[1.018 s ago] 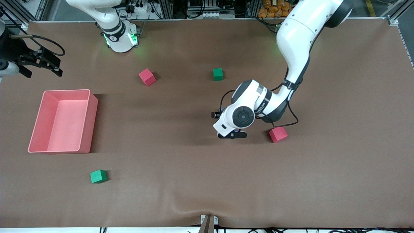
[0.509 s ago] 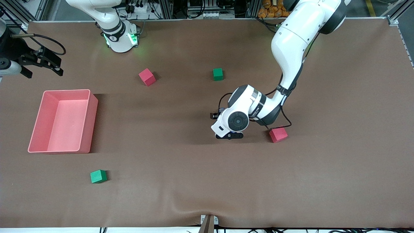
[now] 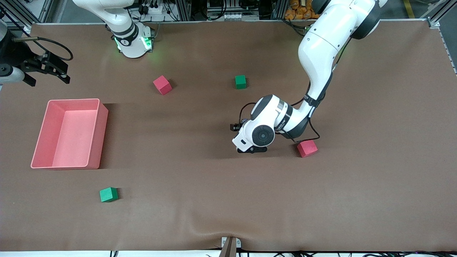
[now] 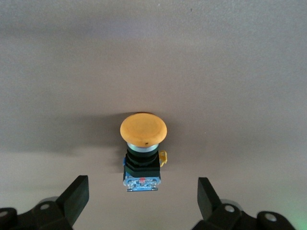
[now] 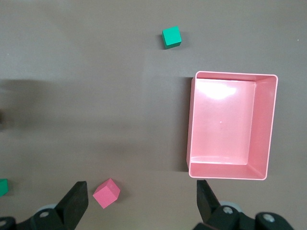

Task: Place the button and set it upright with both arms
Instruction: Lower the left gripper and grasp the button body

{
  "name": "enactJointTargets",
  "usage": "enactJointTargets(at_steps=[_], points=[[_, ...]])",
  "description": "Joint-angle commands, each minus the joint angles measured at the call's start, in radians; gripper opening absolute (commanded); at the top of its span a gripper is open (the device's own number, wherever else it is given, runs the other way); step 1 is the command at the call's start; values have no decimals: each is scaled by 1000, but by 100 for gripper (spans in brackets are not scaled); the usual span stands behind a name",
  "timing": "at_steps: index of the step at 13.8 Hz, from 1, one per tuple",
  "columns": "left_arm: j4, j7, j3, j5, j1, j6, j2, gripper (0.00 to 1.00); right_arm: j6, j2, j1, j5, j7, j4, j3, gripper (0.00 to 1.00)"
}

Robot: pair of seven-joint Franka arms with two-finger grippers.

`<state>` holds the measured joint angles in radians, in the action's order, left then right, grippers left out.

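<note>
We have our left gripper (image 4: 139,201) low over the middle of the table (image 3: 375,178), fingers (image 4: 76,194) spread wide with nothing between them. The button (image 4: 142,151) lies on the brown surface just ahead of the fingertips, centred on the gap and touching neither finger (its orange cap points away from the gripper, the black body with its blue end nearest to us). In the front view our wrist hides the button; a red cube (image 3: 307,148) sits on the table near that wrist, toward the left arm's end.

Our right gripper (image 3: 46,69) waits high over the right arm's end of the table, fingers (image 5: 76,201) likewise spread and empty. Below them we see the pink bin (image 5: 266,127), a second red cube (image 5: 106,193) and a green cube (image 5: 171,37).
</note>
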<state>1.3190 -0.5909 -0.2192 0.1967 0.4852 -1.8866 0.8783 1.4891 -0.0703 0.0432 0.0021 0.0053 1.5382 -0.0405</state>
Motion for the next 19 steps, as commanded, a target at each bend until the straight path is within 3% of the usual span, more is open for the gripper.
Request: enactJointTargets(at_steps=[1, 3, 10, 15, 19], points=[[-26, 22, 4, 21, 12, 14, 21, 100, 5, -14, 0, -16, -11, 11, -2, 100], [-24, 22, 6, 21, 13, 24, 22, 99, 5, -14, -2, -14, -11, 11, -2, 100], [-23, 22, 14, 13, 29, 50, 34, 78, 5, -11, -5, -14, -11, 11, -2, 100], [-23, 22, 15, 10, 29, 72, 34, 74, 6, -9, -9, -13, -11, 8, -1, 100], [-24, 22, 15, 10, 29, 70, 37, 71, -6, 34, -11, -13, -10, -62, -1, 100]])
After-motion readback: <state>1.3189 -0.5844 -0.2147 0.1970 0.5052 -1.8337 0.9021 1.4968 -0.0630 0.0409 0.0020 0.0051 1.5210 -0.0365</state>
